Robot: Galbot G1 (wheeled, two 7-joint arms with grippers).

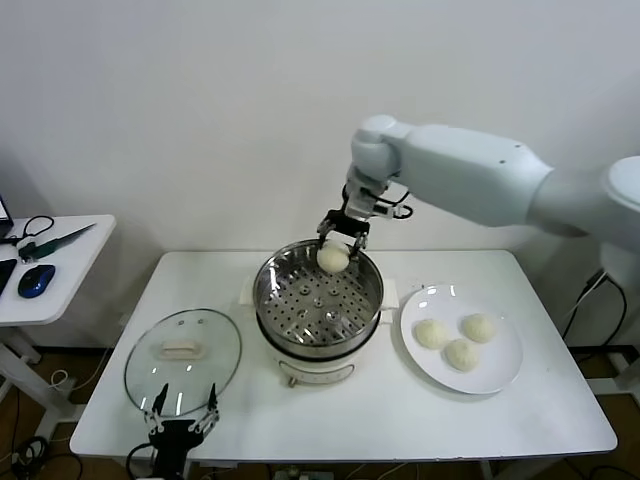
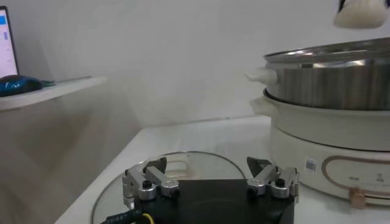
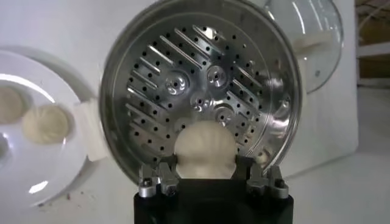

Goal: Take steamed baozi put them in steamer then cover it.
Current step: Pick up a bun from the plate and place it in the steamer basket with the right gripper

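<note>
Right hand (image 1: 342, 233) grips a baozi (image 1: 333, 258) above the steamer (image 1: 318, 302).

cover (image 1: 183, 358) left of steamer (image 1: 318, 300) | plate (image 1: 462, 352) right, apparently three baozi (image 1: 461, 341) on it

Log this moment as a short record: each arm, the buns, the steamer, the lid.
right gripper: jaws shut on one baozi, held over the far rim of the steamer
left gripper: jaws open, holding nothing, at the table's near edge beside the glass lid
steamer tray: no buns on it
plate: three baozi on it, right of the steamer
lid: flat on the table, left of the steamer, off the pot
</note>
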